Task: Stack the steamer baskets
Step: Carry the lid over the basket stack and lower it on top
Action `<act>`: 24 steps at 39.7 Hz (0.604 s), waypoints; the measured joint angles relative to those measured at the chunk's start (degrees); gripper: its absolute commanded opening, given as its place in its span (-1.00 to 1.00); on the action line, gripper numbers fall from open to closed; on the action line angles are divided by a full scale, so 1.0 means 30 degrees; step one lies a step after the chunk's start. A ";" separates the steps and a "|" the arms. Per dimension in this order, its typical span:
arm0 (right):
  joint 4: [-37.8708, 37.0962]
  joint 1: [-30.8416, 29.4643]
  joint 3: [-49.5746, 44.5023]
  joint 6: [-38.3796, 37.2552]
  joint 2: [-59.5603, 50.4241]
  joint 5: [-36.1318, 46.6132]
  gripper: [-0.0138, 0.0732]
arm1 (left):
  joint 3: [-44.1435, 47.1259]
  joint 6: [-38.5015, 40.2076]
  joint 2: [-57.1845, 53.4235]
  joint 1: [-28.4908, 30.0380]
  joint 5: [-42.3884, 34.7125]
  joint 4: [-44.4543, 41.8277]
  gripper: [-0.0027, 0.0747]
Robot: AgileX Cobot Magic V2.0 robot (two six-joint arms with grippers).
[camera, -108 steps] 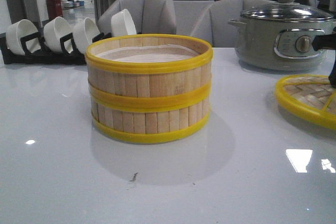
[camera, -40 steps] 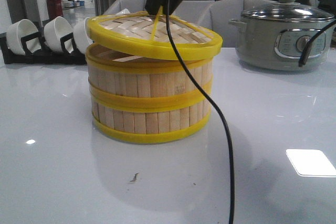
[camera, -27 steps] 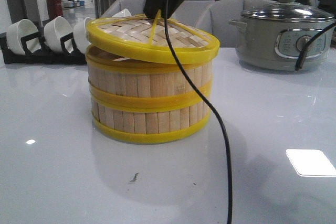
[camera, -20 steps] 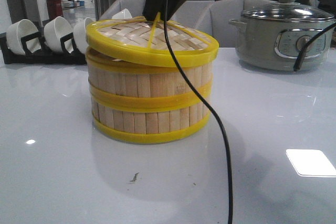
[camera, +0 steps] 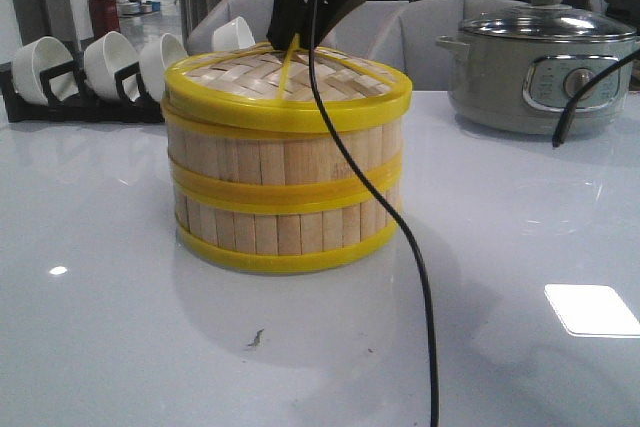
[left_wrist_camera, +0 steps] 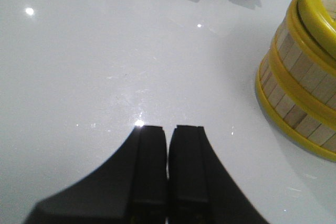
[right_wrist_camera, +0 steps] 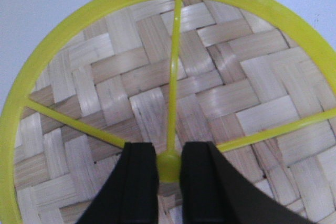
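Yellow-rimmed bamboo steamer baskets sit stacked, one on the other, mid-desk on the glossy white desk; slat walls upright, rims aligned. Woven-bamboo lid with yellow rim rests flat on the upper basket, covering it. Right pincer is over the lid's centre, its two black fingers clamped on the yellow knob where the lid's yellow spokes meet; front view shows the same pincer coming down from above onto the lid top. A black cable hangs from that arm, across the front of the baskets and down to the frame's lower edge. Left pincer hovers over bare desk, fingers pressed together with nothing between them, well apart from the stack; the baskets' side shows at the edge of that wrist view. Background: grey electric pot with glass lid on the right rear of the desk, white bowls tilted in a black rack on the left rear, grey chairs behind the desk. Small dark speck on the desk in front of the stack.
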State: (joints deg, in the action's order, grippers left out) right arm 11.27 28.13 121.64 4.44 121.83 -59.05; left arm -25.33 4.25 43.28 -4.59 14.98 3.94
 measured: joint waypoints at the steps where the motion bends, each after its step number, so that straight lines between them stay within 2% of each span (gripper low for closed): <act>1: -0.0001 0.0000 0.0000 0.0000 0.0000 0.0036 -0.55 | 0.0000 0.0000 0.0000 0.0000 0.0000 0.0000 -0.71; 24: 0.0300 0.0000 0.0953 0.0037 0.0235 -0.0328 -0.55 | 0.0000 0.0000 0.0000 0.0000 0.0000 0.0000 -0.71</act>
State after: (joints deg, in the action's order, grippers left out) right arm 12.17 28.13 124.50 4.55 122.54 -60.03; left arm -25.33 4.25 43.28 -4.59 14.98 3.94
